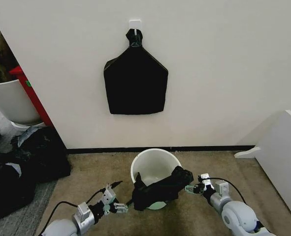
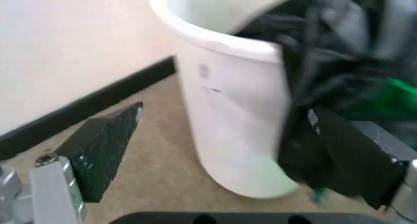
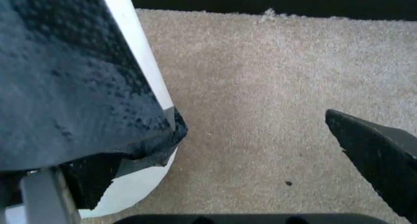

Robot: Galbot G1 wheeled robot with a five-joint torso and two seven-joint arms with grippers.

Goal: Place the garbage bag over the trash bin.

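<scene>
The bag [image 1: 157, 189] lies draped across the bin's [image 1: 155, 158] rim at 6 o'clock, mouth not yet spread. The left gripper [image 1: 119, 207] at 8 o'clock and the right gripper [image 1: 190, 188] at 4 o'clock both stand open, one finger of each against the film. Judged light, limp and slippery; best pinched at the mouth hem on opposite sides.

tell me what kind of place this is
Probably an indoor room corner, maybe a home or a mock-up: beige carpet meets a plain white wall with a dark baseboard, a black bag hangs from a wall hook, and a planter pot stands nearby.
</scene>
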